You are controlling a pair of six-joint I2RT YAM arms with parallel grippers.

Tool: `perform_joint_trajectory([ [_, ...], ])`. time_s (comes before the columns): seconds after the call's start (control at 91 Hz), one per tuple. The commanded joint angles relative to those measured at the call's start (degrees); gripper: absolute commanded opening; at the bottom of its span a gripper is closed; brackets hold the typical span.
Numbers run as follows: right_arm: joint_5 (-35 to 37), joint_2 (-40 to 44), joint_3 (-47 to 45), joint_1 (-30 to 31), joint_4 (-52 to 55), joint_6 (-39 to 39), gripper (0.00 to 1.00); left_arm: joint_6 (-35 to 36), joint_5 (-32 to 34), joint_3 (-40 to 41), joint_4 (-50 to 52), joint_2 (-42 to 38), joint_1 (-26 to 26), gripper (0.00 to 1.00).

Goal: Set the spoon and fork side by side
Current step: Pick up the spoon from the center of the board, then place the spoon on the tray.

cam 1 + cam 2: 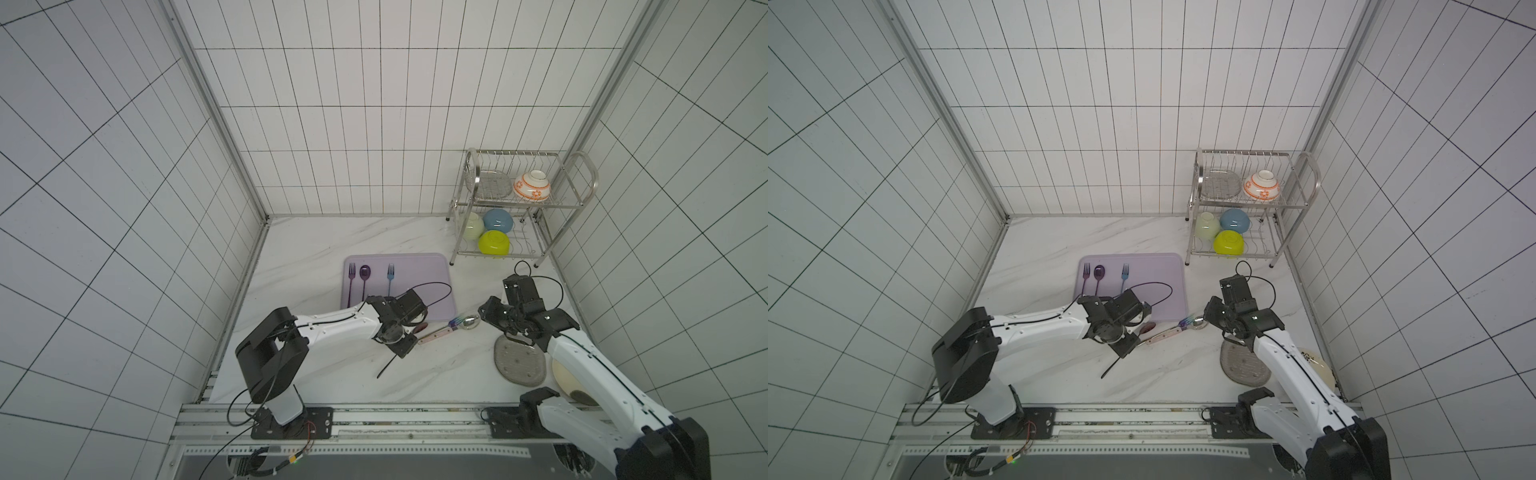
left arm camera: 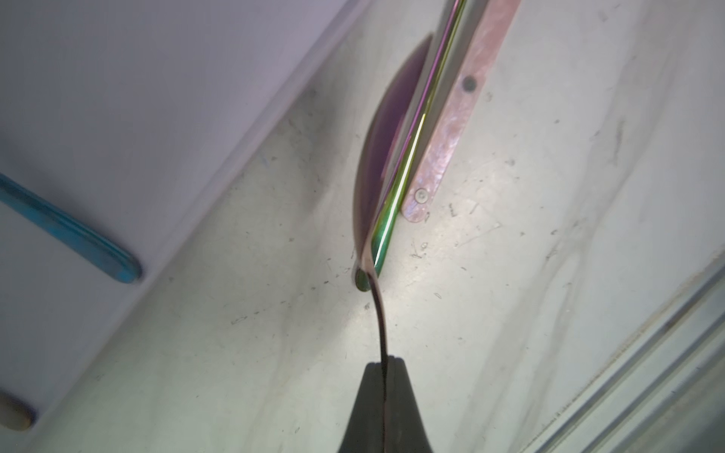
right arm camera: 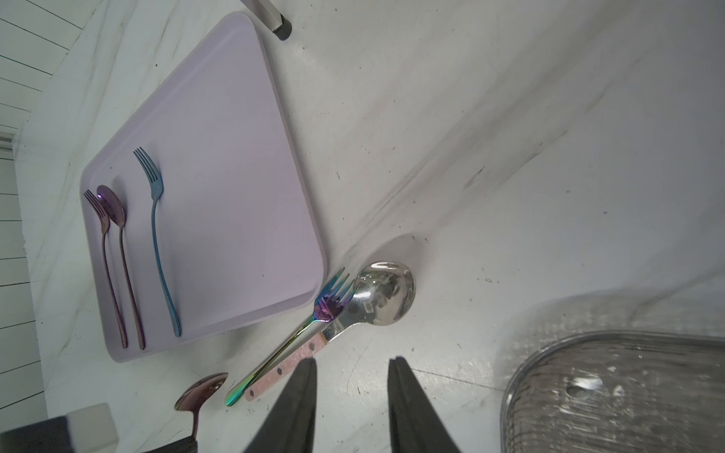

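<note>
Left pincer [image 2: 386,362] grips dark spoon [image 2: 386,137]; tray [image 1: 419,278]: two forks [image 1: 351,272] [image 1: 390,273], purple spoon [image 1: 365,272].

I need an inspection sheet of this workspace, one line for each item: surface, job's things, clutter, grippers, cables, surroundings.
Surface: marble table, scuff marks.
Job's things: lilac tray holds purple fork, purple spoon and blue fork; rainbow fork touches silver spoon beside the tray; dark spoon is held.
Clutter: glass plate, cream plate by the right arm; rack with bowls.
Grippers: left gripper shut on the dark spoon's handle; right gripper open, empty.
Cables: left wrist cable and right wrist cable loop free.
Surroundings: tiled walls, metal rail in front.
</note>
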State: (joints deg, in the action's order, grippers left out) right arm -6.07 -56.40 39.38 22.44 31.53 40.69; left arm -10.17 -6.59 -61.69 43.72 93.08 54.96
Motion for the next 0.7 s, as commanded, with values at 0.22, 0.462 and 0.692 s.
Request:
perform_joint_trajectory([
  [0.22,2.47,2.38,-0.79,-1.12,-0.42,0.42,0.32,-12.28,-9.22,-8.43,-4.36,-1.18,-8.79,0.0],
  [0.462,1.17,1.55,-0.88,-1.17,-0.52,-0.37,0.32,-17.24,-12.36,-18.63,-5.75,11.27,-17.11,0.0],
  [0.692,-1.51,0.35,-1.28,-1.4,-0.59,-1.55,0.32,-19.25,-13.82,-26.33,-6.38,22.72,-21.81,0.0],
])
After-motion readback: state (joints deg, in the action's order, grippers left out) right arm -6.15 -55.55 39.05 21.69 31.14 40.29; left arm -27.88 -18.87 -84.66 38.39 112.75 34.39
